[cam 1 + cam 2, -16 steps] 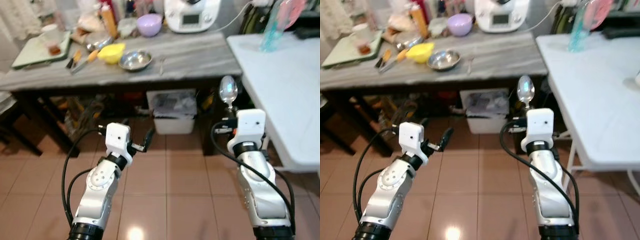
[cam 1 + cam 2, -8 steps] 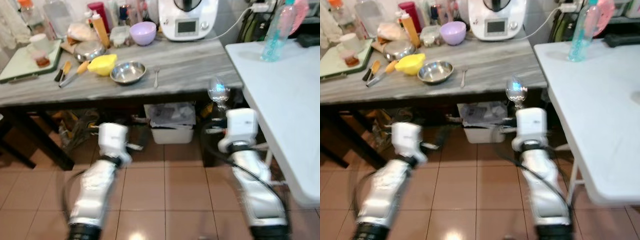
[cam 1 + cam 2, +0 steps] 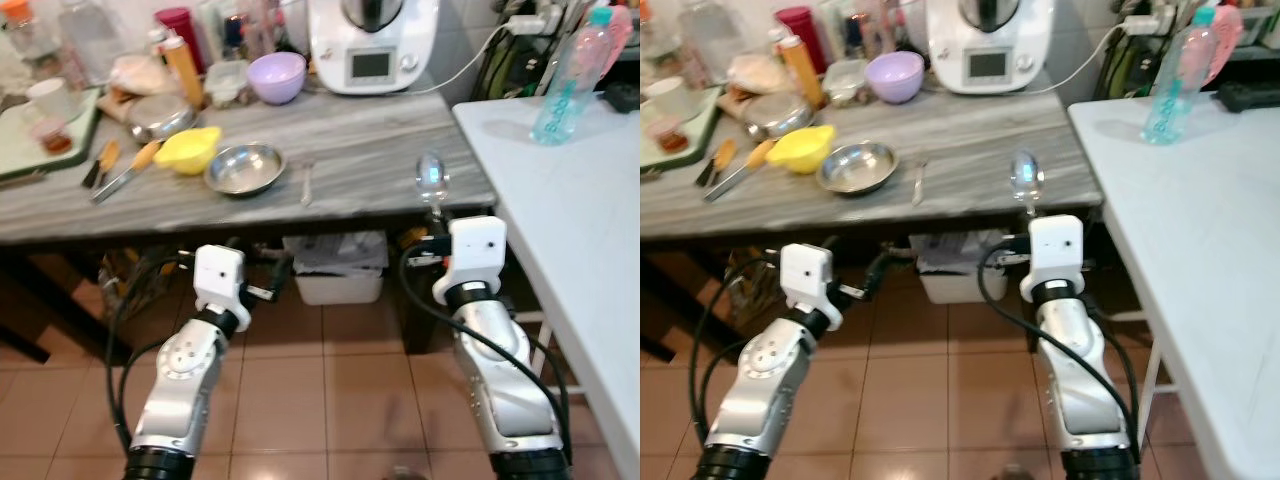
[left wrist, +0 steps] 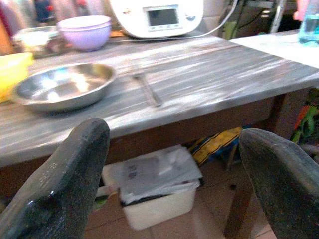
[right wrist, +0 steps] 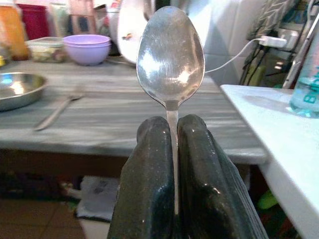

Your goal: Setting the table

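Closer now to the grey counter [image 3: 380, 130], my right claw [image 5: 172, 144] pinches the spoon [image 5: 171, 50] upright while my left claw [image 4: 169, 164] hangs spread, so I should keep moving straight ahead toward the counter.

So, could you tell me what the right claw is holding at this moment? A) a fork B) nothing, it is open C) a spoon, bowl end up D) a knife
C: the right claw is shut on the handle of a spoon, whose bowl stands upright above the fingertips, in front of the grey table.
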{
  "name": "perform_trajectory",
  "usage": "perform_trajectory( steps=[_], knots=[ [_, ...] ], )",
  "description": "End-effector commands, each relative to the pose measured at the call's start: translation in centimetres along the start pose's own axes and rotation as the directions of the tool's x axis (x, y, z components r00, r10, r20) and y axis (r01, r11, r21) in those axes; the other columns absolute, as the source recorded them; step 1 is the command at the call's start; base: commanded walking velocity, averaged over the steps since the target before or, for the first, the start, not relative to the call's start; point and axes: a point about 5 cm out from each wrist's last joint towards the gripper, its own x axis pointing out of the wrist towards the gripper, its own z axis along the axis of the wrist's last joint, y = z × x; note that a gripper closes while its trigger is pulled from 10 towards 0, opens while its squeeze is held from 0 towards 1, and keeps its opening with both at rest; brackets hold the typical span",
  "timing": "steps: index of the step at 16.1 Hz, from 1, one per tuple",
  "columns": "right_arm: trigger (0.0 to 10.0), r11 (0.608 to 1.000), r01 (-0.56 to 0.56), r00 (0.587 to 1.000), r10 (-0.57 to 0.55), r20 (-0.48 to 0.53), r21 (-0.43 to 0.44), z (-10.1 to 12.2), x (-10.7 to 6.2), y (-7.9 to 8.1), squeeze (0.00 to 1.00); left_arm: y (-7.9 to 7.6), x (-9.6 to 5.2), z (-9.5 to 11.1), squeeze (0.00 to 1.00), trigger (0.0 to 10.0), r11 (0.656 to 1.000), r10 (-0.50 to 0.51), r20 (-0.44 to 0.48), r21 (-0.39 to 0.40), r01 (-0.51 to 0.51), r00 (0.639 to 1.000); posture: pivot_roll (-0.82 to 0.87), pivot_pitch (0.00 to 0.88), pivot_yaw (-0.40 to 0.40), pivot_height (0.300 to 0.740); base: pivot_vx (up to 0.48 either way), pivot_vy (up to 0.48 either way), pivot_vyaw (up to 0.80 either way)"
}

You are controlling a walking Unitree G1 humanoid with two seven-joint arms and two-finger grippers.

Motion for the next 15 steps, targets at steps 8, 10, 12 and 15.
perform_trajectory(
  steps=[8,10,12,15],
  knots=[
    [10.0,1.000,0.011,1.000,-0.011,0.003,0.001,0.02,-0.10,-0.21,0.00,-0.22,-0.06,0.11,0.00,10.0,1.000,-0.015,-0.001,-0.003,0.015,1.000,-0.05,0.086,0.090,0.740,0.480,0.000,0.00],
    [10.0,1.000,0.011,1.000,-0.011,0.001,0.002,-0.03,-0.14,-0.17,0.00,-0.25,-0.06,0.12,0.00,10.0,1.000,-0.016,-0.002,-0.003,0.016,1.000,-0.05,0.086,0.090,0.740,0.480,0.000,0.00],
    [10.0,1.000,0.009,1.000,-0.009,0.000,0.003,-0.03,-0.10,-0.13,0.00,-0.22,-0.06,0.11,0.00,10.0,1.000,-0.016,-0.005,-0.001,0.016,1.000,-0.05,0.088,0.090,0.740,0.480,0.000,0.00],
    [10.0,1.000,0.007,1.000,-0.007,0.000,0.004,-0.05,-0.12,-0.12,0.00,-0.09,-0.22,0.01,0.00,10.0,1.000,-0.004,-0.011,-0.008,0.004,1.000,-0.05,0.088,0.090,0.740,0.430,0.000,0.00]
  ],
)
